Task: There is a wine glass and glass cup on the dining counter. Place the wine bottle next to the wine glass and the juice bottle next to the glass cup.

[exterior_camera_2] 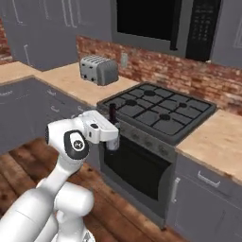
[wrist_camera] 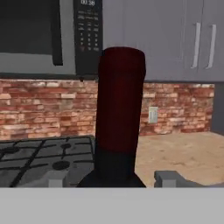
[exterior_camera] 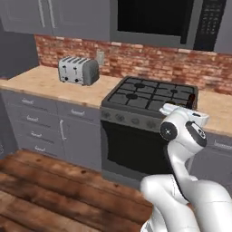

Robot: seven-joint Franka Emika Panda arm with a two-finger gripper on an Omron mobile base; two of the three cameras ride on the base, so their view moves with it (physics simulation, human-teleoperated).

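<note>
My gripper (exterior_camera_2: 112, 128) is shut on the wine bottle (exterior_camera_2: 112, 111), a slim dark bottle held upright in front of the stove's front edge. In the hand view its dark red cap and neck (wrist_camera: 120, 100) rise between my two fingertips (wrist_camera: 169, 178). From the left base view, a sliver of the dark bottle (exterior_camera: 190, 100) shows behind the white hand (exterior_camera: 183, 113). The wine glass, glass cup, juice bottle and dining counter are out of view.
A black gas stove (exterior_camera: 149, 93) with its oven below stands straight ahead, under a microwave (exterior_camera: 154, 18). A silver toaster (exterior_camera: 78, 70) sits on the wood-topped counter (exterior_camera: 41, 81) with grey drawers to the left. More counter (exterior_camera_2: 212, 137) lies to the right, with a brick wall behind.
</note>
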